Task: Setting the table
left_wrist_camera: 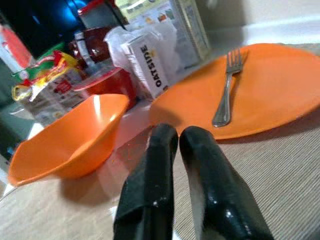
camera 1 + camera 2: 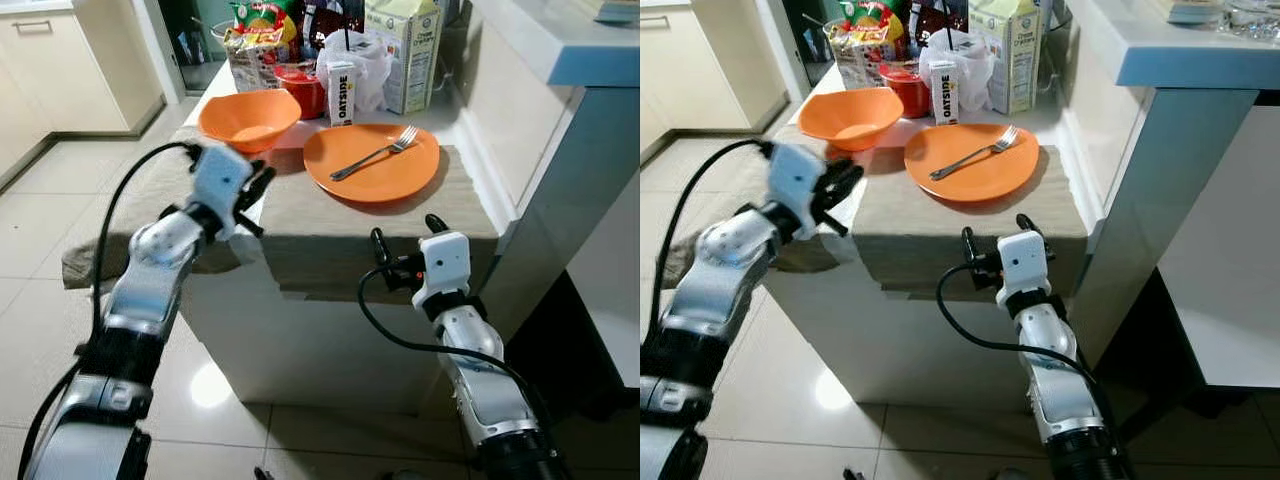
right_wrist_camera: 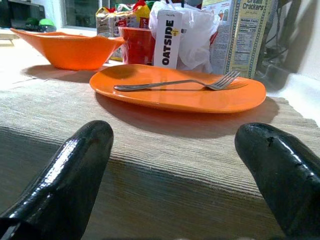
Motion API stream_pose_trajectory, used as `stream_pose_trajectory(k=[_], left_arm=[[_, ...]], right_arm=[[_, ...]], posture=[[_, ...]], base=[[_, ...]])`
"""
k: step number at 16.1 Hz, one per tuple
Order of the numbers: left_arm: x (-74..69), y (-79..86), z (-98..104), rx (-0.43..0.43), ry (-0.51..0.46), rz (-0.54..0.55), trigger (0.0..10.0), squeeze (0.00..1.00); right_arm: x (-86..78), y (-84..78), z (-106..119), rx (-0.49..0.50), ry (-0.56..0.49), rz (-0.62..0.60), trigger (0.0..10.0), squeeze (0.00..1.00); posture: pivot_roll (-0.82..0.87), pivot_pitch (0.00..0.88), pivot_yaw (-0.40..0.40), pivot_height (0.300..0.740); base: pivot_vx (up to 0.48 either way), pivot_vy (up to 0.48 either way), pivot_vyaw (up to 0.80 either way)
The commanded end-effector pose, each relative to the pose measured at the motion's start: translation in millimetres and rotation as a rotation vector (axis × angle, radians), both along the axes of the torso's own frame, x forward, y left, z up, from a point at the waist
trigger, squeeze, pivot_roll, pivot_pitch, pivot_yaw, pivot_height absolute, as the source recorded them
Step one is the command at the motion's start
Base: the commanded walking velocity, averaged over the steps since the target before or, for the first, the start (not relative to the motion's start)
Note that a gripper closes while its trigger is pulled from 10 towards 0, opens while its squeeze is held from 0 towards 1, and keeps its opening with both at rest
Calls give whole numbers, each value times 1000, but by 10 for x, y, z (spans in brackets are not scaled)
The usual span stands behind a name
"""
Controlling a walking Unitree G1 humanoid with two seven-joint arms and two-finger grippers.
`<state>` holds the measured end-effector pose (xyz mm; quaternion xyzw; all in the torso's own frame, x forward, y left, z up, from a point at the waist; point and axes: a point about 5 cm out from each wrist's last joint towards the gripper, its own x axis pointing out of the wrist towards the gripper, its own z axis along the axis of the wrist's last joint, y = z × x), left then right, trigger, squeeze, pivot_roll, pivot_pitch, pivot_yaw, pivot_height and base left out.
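Right end effector below plate

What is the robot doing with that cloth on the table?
The robot is setting the table. A beige table mat lies over the counter's front edge, with an orange plate on it and a fork lying on the plate. An orange bowl sits beside the plate. The left pincer, fingers together, is at the mat's left edge near the bowl. The right pincer is open at the mat's front edge, below the plate. Neither pincer holds a dish.
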<state>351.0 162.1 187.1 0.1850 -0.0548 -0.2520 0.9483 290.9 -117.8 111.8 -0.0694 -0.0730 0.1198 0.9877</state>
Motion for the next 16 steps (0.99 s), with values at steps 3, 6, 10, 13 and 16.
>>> stream_pose_trajectory(k=[3, 6, 10, 13, 16], left_arm=[[137, 74, 26, -194, 76, 115, 10000, 0], [114, 48, 66, -332, 41, 135, 10000, 0], [105, 34, 13, -389, 48, 170, 10000, 0], [108, 105, -26, -375, 56, 198, 10000, 0], [111, 121, -48, -377, 59, 207, 10000, 0]], right_arm=[[-26, 0, 38, 5, -15, -9, 10000, 0], [-23, -14, 49, 0, -21, -12, 10000, 0], [-5, -8, 117, -9, -52, 1, 10000, 0], [-199, -244, 246, -5, -89, -6, 10000, 0], [-528, -565, 178, -84, -54, -60, 10000, 0]], posture=[[-114, 0, 107, 735], [-118, 0, 104, 735], [-113, 0, 88, 735], [-131, 0, 86, 735], [-167, 0, 86, 735]], base=[[0, 0, 0], [0, 0, 0], [0, 0, 0], [0, 0, 0], [0, 0, 0]])
